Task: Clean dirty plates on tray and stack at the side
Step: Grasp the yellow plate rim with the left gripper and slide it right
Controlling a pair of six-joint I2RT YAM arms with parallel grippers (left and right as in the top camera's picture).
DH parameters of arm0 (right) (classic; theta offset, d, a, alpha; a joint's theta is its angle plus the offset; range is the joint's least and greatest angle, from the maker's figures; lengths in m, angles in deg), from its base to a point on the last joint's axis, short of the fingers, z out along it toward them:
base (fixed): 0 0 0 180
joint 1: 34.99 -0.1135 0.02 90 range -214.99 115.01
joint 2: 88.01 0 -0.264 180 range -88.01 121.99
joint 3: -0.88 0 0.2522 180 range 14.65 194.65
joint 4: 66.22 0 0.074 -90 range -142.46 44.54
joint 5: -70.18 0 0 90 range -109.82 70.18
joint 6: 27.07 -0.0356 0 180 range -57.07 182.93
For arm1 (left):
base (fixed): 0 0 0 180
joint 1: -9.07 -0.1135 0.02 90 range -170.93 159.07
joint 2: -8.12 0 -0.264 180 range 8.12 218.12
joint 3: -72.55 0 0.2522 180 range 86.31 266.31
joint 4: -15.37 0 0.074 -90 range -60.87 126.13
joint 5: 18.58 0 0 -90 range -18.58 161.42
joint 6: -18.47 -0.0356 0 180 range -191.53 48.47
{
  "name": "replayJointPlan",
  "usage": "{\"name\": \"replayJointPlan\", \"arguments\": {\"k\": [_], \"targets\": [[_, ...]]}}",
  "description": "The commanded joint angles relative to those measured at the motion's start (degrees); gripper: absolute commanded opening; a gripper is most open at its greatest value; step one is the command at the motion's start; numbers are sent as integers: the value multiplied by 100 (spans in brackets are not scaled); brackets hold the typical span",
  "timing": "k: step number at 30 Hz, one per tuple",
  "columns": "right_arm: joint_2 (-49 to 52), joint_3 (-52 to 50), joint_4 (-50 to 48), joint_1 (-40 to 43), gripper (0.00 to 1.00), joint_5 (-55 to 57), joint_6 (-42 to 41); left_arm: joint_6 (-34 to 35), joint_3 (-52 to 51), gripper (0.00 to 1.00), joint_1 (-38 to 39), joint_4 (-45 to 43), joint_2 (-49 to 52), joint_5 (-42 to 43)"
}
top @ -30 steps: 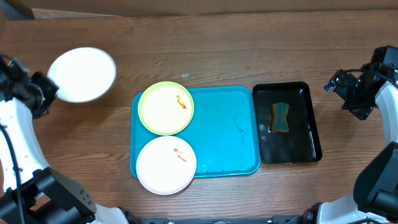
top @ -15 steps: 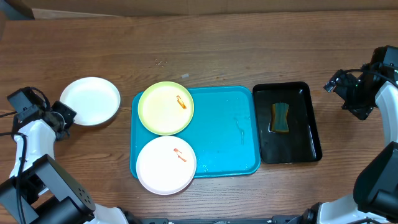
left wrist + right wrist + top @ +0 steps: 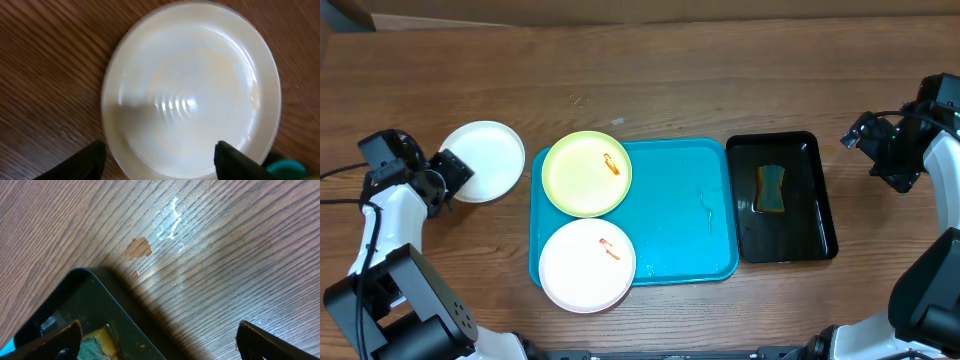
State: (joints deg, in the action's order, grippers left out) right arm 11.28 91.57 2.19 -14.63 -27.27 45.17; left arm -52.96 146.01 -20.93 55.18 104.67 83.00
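Tray [image 3: 682, 222] lies flat at table centre, long axis left-right in the overhead view. The pale yellow plate [image 3: 586, 173] and smeared white plate [image 3: 587, 265] sit on its left end, one behind the other. The clean white plate [image 3: 483, 161] lies flat on the wood just left of the tray. Left gripper [image 3: 160, 161] has its jaws apart at that plate's near rim. Right gripper [image 3: 160, 339] is spread wide and empty beside the black tray [image 3: 820, 205]. Versus a second ago: the white plate has come in from the far left, and the left jaws have parted. The tray plates and right arm are unchanged.
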Motion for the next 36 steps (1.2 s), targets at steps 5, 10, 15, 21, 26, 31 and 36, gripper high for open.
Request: {"name": "replayJointPlan", "arguments": {"k": [5, 10, 15, 21, 26, 31, 36], "targets": [[-15, 103, -35, 7, 100, 33, -7, -363, 533, 61, 166, 1163, -490, 1515], [-15, 103, -33, 7, 100, 33, -7, -542, 531, 55, 675, 1681, -763, 1473], [-15, 103, -33, 7, 100, 33, -7, -533, 522, 54, 1547, 1773, -623, 649], [-15, 103, -33, 7, 100, 33, -7, -310, 525, 55, 2389, 1709, -337, -391], [-15, 103, -33, 7, 100, 33, -7, -310, 522, 55, 2586, 1602, -76, -710], [-15, 103, -33, 7, 100, 33, -7, -313, 522, 51, 2592, 1561, 192, -660], [-15, 103, -33, 7, 100, 33, -7, -317, 522, 35, 2618, 1357, 549, -254]]}}
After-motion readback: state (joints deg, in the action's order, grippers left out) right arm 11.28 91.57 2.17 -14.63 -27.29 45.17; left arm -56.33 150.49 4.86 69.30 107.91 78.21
